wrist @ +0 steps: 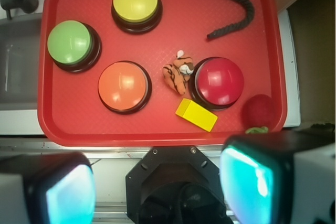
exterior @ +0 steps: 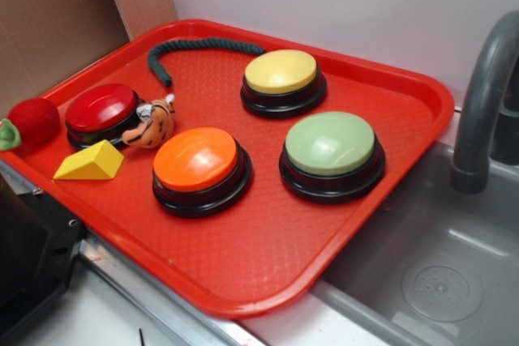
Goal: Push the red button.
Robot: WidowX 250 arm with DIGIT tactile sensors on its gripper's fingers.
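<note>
The red button (exterior: 101, 108) (wrist: 219, 81), a dark red dome on a black base, sits at the left side of the red tray (exterior: 268, 241) (wrist: 63, 124). In the wrist view my gripper (wrist: 157, 187) hangs high above the counter in front of the tray's near edge, well short of the button. Its two fingers (wrist: 252, 182) stand wide apart with nothing between them, so it is open. The gripper does not show in the exterior view.
On the tray also sit an orange button (exterior: 197, 160), a green button (exterior: 330, 145), a yellow button (exterior: 281, 72), a yellow wedge (exterior: 89, 163), a small tiger toy (exterior: 152, 126) against the red button, and a dark rope (exterior: 195, 46). A fuzzy red ball (exterior: 34, 121) lies at the left rim. A sink (exterior: 438, 273) with faucet (exterior: 486, 95) is to the right.
</note>
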